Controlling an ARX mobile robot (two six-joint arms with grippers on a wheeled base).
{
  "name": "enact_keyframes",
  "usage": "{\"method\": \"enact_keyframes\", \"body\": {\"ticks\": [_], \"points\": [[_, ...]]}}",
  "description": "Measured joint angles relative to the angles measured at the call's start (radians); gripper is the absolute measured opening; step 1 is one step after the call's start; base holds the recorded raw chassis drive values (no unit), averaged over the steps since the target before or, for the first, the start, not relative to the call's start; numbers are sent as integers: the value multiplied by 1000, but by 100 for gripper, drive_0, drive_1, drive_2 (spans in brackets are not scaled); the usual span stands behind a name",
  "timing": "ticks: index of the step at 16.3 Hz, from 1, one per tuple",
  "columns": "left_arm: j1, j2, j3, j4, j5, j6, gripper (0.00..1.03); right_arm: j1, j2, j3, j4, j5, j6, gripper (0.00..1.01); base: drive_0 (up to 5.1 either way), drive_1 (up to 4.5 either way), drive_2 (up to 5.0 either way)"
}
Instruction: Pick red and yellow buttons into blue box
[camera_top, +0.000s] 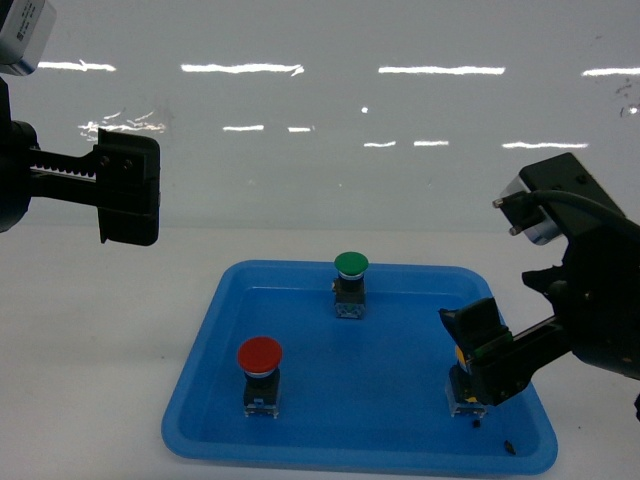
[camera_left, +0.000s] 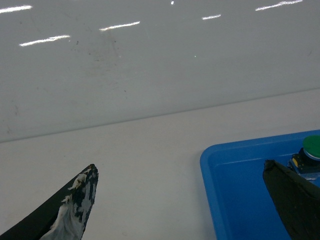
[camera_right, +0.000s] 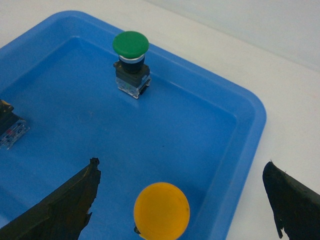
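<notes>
Right gripper (camera_right: 177, 200) hangs low over the near right corner of the shallow blue tray (camera_top: 200, 385), jaws spread wide, and the yellow button (camera_right: 161, 210) sits between its 2 dark fingers (camera_right: 65, 210) with nothing touching it. Left gripper (camera_left: 180, 200) is up high and off to the left, well apart from the tray; its jaws gape too, with bare white table (camera_left: 140, 165) and the tray's corner between them.

Count on the tray: 3 buttons, 1 of each colour. Red button (camera_top: 259, 354) stands upright at the near left, green button (camera_top: 351, 264) upright at the far middle, yellow at the near right (mostly hidden behind the gripper in the head view). Each is a round mushroom cap on a black-and-clear block body, and the 3 stand well apart from one another.

No deep blue box shows in any of the 3 views.

Room to move: the yellow button is close to the tray's right wall, and the right finger hangs outside that rim, over the table. Open blue floor lies between the buttons. 2 small dark specks sit on the tray's near right rim area.
</notes>
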Motion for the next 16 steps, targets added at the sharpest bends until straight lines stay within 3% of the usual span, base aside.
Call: {"method": "enact_keyframes", "body": {"ticks": [3, 8, 12, 15, 16], "points": [[0, 0, 0, 0, 0, 0, 98, -11, 112, 137, -127, -32, -84, 98, 0, 0, 0], [0, 0, 0, 0, 0, 0, 98, 23, 224, 196, -171, -30, -188, 98, 0, 0, 0], [0, 0, 0, 0, 0, 0, 98, 26, 266, 232, -194, -24, -233, 98, 0, 0, 0], [0, 0, 0, 0, -1, 0, 98, 20, 292, 196, -172, -5, -242, 98, 0, 0, 0], [0, 0, 0, 0, 0, 0, 98, 21, 301, 188, -163, 4, -244, 93, 0, 0, 0]]}}
